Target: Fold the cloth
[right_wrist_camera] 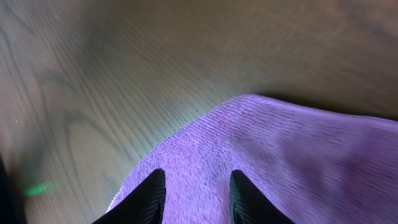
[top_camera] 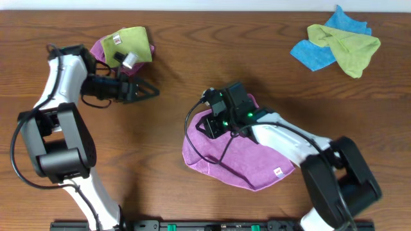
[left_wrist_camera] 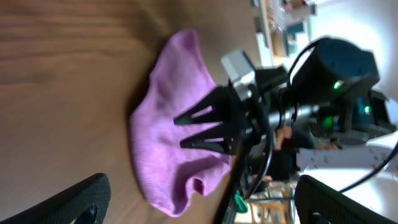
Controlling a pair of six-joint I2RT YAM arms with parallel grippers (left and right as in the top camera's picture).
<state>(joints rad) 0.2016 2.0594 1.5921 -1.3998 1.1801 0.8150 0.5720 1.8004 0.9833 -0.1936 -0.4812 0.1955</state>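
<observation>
Two hands inspected; one cloth under work. Cloth (top_camera: 250, 165): lilac microfibre, lying at mid-bench on the right arm's side, rumpled into an uneven rounded patch rather than a clean rectangle. Its white tag (top_camera: 278, 172) shows at the near right edge. Bench (top_camera: 192, 38): bare wood around it.

Right hand (right_wrist_camera: 198, 177): set down over the far left part of the cloth, close to its edge. The wrist view shows the two fingers standing partly apart with flat pile visible between them. No ridge of fabric appears pinched. Finding: jaws apart, nothing held.

Left hand (top_camera: 154, 90): spread wide and empty, above bare bench well apart from the cloth and pointing toward it.

Handling assessment: the material looks light, soft and limp. It will not hold a shape and will drape from any single point of hold. Its pile is likely to drag on the wood rather than slide. A grip in the middle would only bunch it. Recommended hold: a corner or edge, ideally two corners at once so that the edge travels straight. Fold judged not yet squared, since the edges do not align.

Not of the task: a purple and lime-green bundle (top_camera: 122, 50) at far left, and blue and lime-green cloths (top_camera: 334, 46) at far right, both well apart from the cloth.
</observation>
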